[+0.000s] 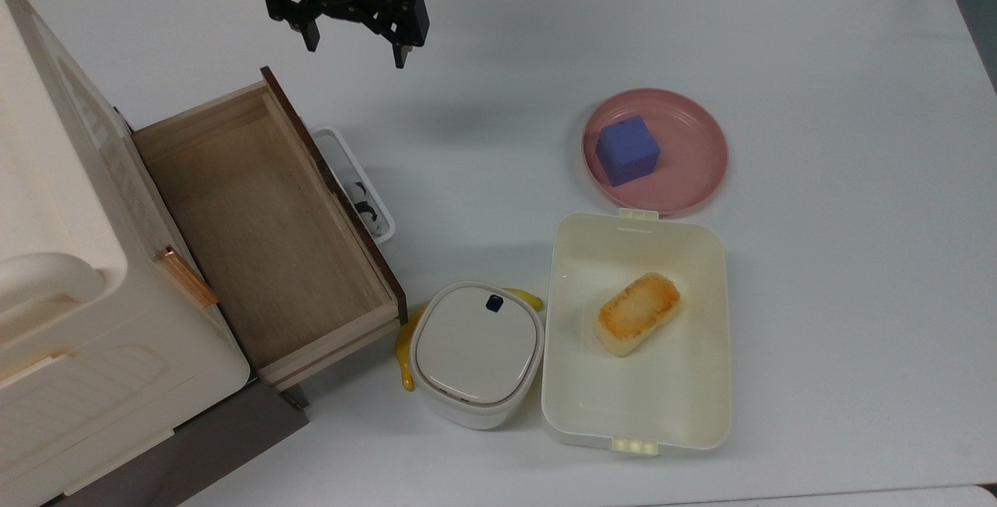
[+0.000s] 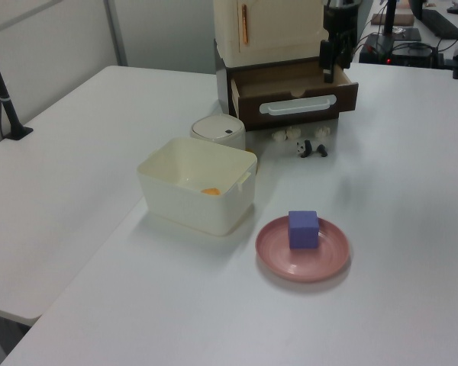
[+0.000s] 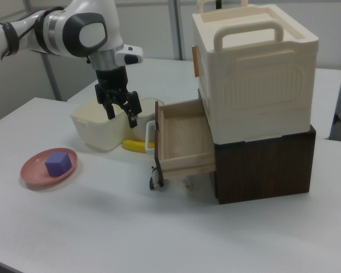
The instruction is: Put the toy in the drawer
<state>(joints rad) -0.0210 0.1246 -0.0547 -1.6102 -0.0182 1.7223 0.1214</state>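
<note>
Gripper (image 1: 354, 44) high, jaws wide and empty; toy (image 2: 311, 148) lying below drawer (image 1: 265, 234) front: descend clear of panel, close centrally.

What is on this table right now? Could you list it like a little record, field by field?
end effector: open, holding nothing, in the air above the table beyond the drawer
drawer: pulled out, nothing inside
toy: small black-and-white panda on the table just in front of the drawer's front panel
plate: pink, with a purple cube on it
lunch box: cream, lid off, toasted bread inside
round container: white, lid on, banana beside it
</note>
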